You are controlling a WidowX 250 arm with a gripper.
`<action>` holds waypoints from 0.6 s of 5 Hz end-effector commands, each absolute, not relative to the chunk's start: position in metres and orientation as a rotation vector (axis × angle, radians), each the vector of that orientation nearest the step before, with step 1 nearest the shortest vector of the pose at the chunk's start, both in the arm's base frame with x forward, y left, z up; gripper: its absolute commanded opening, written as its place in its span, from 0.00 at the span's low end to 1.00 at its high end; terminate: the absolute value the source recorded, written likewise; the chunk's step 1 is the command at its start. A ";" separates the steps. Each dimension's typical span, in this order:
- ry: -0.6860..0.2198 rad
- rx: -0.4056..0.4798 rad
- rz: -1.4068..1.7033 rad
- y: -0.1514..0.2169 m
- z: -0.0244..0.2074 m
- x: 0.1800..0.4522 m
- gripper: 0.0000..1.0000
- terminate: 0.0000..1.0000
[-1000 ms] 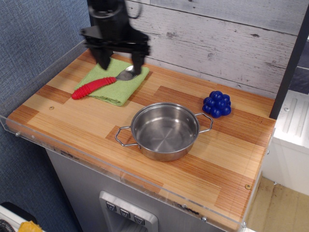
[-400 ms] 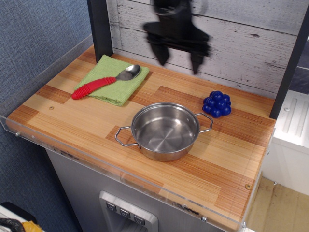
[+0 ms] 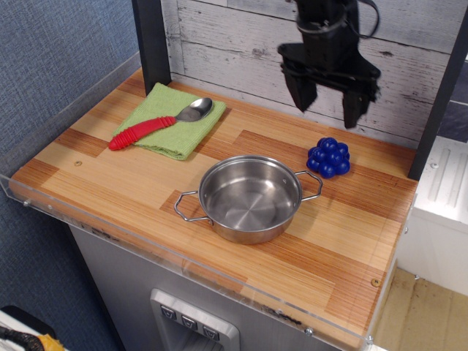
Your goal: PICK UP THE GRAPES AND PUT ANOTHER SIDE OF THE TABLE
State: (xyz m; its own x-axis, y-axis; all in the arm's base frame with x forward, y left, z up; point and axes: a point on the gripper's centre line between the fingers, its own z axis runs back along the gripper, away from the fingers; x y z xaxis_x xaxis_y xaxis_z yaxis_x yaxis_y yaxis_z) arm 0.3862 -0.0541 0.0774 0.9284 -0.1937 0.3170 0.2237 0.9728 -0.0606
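Note:
The grapes (image 3: 329,157), a small glossy bunch of deep-blue balls, lie on the wooden table (image 3: 117,179) at its right rear, just right of the steel pot. My black gripper (image 3: 326,110) hangs open and empty in the air above the grapes, slightly behind them, with its two fingers (image 3: 301,93) pointing down. It is well apart from the grapes.
A steel pot (image 3: 250,199) with two wire handles stands mid-table. A green cloth (image 3: 170,120) at the rear left carries a spoon with a red handle (image 3: 156,123). A clear acrylic rim (image 3: 183,265) edges the front and left. A dark post (image 3: 151,44) stands rear left.
The gripper has swept from above the green cloth at the left rear, across the back of the table, to above the grapes at the right. Nothing on the table moved.

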 end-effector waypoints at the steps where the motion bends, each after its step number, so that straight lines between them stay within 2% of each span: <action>1: -0.302 -0.068 -0.232 -0.060 0.077 0.390 1.00 0.00; 3: -0.228 -0.061 -0.230 -0.062 0.055 0.388 1.00 0.00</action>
